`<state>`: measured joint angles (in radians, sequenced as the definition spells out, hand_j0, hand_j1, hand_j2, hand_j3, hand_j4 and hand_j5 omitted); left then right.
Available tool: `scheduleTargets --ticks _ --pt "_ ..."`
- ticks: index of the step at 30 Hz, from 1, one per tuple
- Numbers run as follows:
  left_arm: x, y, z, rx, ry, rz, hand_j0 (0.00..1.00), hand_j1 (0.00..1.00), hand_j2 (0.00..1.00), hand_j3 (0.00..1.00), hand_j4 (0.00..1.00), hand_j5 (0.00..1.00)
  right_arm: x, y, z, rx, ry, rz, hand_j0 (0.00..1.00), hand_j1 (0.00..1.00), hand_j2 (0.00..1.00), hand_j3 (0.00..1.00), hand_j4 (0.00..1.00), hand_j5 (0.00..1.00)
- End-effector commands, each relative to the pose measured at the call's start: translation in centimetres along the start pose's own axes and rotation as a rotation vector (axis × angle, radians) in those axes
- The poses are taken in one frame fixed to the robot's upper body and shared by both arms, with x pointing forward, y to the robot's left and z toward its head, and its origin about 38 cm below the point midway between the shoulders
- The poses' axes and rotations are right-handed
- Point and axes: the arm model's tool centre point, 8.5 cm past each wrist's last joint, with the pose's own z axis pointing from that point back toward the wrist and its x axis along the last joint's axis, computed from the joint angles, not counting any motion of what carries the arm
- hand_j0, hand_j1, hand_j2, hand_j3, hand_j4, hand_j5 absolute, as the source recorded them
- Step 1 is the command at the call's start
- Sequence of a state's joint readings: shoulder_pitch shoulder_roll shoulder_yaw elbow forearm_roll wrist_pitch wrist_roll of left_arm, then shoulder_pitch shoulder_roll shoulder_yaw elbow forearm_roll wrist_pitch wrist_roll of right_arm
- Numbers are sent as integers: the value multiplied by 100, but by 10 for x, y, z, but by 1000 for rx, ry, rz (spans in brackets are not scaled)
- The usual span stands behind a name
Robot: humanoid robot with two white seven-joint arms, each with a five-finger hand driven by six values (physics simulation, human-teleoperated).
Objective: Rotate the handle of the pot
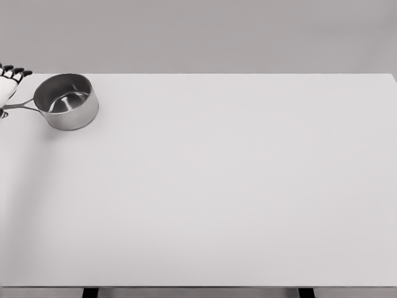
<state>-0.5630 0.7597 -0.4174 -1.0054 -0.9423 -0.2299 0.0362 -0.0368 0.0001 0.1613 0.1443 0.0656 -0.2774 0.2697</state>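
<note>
- Seemingly set for a handle grasp, the pot (pixel 66 101) stands upright at the far left corner of the table (pixel 236 198), its open mouth facing up and nothing visible inside it.
- Its handle (pixel 20 105) runs leftward from the pot wall toward the picture's left edge, where the left hand (pixel 6 84) meets it; only part of this hand is in view.
- Dark-tipped fingers (pixel 17 72) fan out above the handle, and another dark tip shows just below it at the frame edge. The hand therefore appears to bracket the handle, but whether it grips or merely lies beside it cannot be told, since the contact is cut off.
- Judged from this layout, the handle faces the hand so that a sweep of the wrist can swing it around the pot body.
- Edges: the pot sits near both the far edge and the left edge, so room on those sides is slight.
- Open room: the table surface stretches bare to the right and toward the viewer, giving ample space for the handle to swing that way.
- No right arm shows.
</note>
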Motion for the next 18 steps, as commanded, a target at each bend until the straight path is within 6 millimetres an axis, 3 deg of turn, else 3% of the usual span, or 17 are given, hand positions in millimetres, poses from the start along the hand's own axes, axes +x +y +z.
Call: scheduleTargets --ticks 1,18 --pt "-2 -3 1 -9 5 1 100 100 100 100 100 100 0 0 0 0 0 0 100 100 100 100 100 100" --pt "0 4 -10 -2 5 -1 100 100 100 100 100 100 0 0 0 0 0 0 100 100 100 100 100 100"
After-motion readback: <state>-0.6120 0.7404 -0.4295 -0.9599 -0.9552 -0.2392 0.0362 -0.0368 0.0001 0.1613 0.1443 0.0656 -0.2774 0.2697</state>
